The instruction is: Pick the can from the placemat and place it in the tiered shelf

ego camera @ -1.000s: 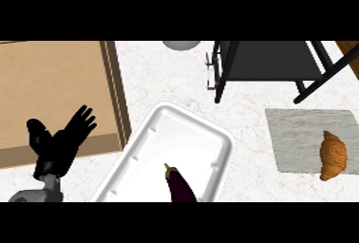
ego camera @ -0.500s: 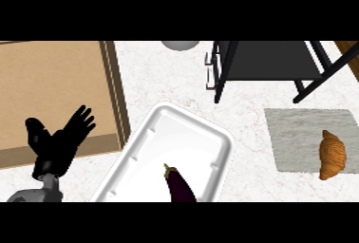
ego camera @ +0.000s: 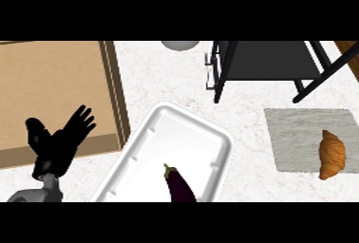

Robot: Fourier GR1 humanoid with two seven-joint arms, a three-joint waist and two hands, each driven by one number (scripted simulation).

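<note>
Bare white speckled worktop (ego camera: 245,114) lies open well to the right of the fingers (ego camera: 80,121), between the long white tray (ego camera: 175,137) and the black metal tiered shelf (ego camera: 270,59) up-right of them. Just right of the fingers, the tray holds a dark purple aubergine (ego camera: 181,187) at its near end. Farthest right, a golden croissant (ego camera: 332,154) lies along the grey cloth placemat (ego camera: 294,137)'s right side. The black left hand (ego camera: 56,147) rests upright over the brown wooden board (ego camera: 56,90)'s near right corner, fingers straight and spread.

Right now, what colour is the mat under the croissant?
The placemat is plain pale grey, with the golden-brown croissant lying on it; the head view shows it.
</note>
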